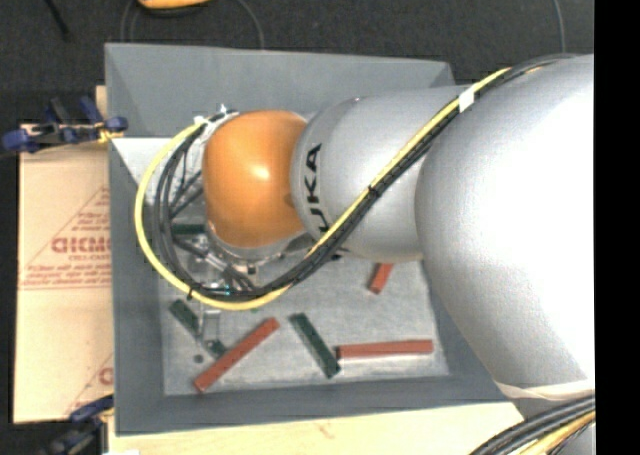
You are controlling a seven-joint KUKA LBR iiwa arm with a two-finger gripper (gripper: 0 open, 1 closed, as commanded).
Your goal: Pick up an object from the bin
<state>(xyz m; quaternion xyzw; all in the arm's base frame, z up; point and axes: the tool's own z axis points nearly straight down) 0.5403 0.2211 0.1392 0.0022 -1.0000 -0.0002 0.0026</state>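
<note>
My gripper [221, 273] hangs below the orange cover at the left of the bin, low over the floor. Just under it on the left lies a short dark green block [183, 315]. A long red-brown stick [236, 353] lies slanted right below the gripper, near the bin's front left corner. A dark green stick [315, 345] lies to the right of that one, tilted the other way. Nothing can be seen held.
A red-brown bar [386, 349] lies flat along the front of the bin at the right. A small orange-red piece [379, 278] sits by the arm's edge. Another dark green piece [186, 233] shows behind the cables. The arm and its cables cover the bin's middle and right.
</note>
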